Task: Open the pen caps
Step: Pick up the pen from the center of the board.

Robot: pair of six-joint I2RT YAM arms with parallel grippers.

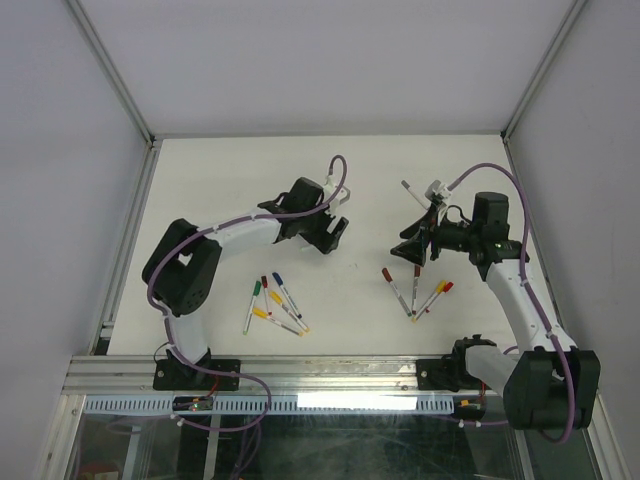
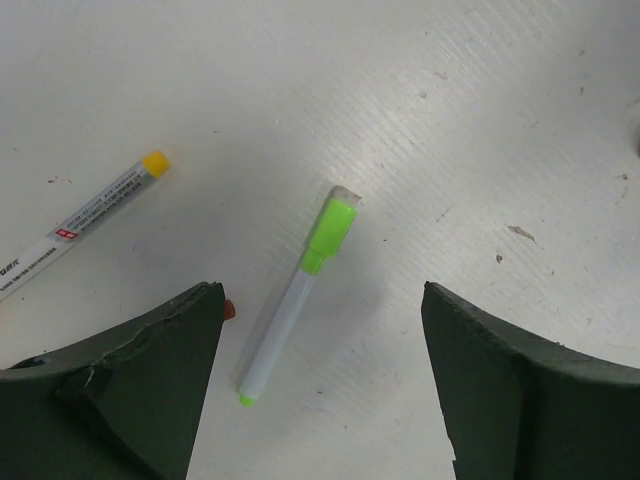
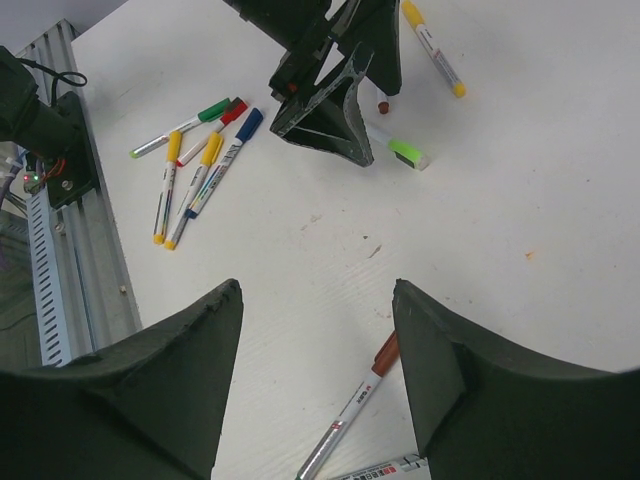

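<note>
Five capped pens [image 1: 272,305] fan out at the white table's [image 1: 220,180] near left, their caps green, dark red, blue and two yellow. Roughly four more pens [image 1: 415,292] lie near right. Three pens lie under the left gripper [image 2: 322,292], its jaws wide and empty: a lime-green cap [image 2: 330,232] sits on a white barrel, with a yellow cap [image 2: 155,163] nearby. The right gripper [image 3: 318,290] hangs open, holding nothing, over a brown-capped pen [image 3: 355,405]. Pale walls [image 1: 300,60] enclose the table.

Right claw [image 3: 318,300], fingers [image 3: 150,400] wide apart, above white table [image 3: 520,200]; dark red pen cap [image 3: 386,353] beside one finger.
</note>
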